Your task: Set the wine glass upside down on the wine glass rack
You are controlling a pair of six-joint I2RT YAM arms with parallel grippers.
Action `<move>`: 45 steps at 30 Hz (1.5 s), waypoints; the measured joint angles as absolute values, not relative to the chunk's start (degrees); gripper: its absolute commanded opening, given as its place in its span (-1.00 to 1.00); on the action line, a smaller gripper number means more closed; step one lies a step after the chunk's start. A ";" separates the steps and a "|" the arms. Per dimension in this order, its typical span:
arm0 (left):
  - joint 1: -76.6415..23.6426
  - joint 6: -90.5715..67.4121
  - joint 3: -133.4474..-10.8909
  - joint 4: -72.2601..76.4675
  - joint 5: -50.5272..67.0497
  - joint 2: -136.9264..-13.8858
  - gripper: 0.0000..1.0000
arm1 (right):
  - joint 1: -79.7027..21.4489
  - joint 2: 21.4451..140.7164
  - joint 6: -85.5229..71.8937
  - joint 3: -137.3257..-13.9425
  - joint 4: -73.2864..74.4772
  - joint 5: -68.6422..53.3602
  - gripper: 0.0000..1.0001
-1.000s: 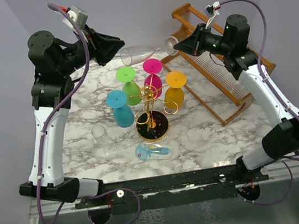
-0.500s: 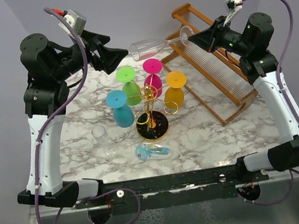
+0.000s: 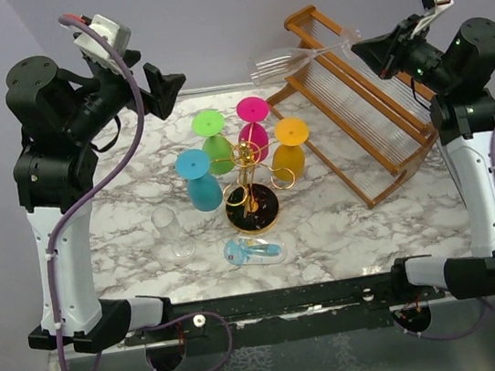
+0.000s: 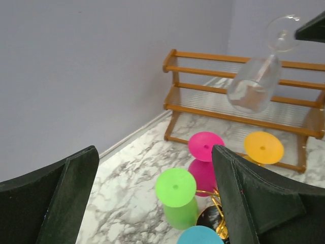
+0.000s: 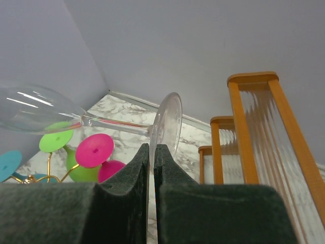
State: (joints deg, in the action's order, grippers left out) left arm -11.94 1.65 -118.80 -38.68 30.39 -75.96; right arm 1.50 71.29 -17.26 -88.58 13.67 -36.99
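The left gripper [image 3: 158, 89] hangs wide and empty over the far-left corner of the marble table [image 3: 344, 218]. At centre, the gold wire wine glass rack [image 3: 253, 210], on a round black base, carries four coloured glasses [image 3: 211, 144], feet up. Above and right of it the clear wine glass [image 3: 286, 62] lies almost level in mid-air. Its bowl points left and its thin stem runs right to the right gripper [image 3: 365, 47], which is pinched on the foot's rim before a slatted wooden rack [image 3: 378, 130]. The bowl likely has to tip downward next.
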 measured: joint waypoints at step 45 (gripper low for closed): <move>-9.04 6.55 -110.69 -38.94 16.23 -78.59 0.91 | 0.69 68.31 52.88 -111.72 69.56 -54.63 -0.98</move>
State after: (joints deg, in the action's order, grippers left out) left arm -9.04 6.55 -110.69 -38.94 16.23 -78.59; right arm 0.69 68.31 52.88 -111.72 69.56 -54.63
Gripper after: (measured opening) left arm 0.956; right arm 0.041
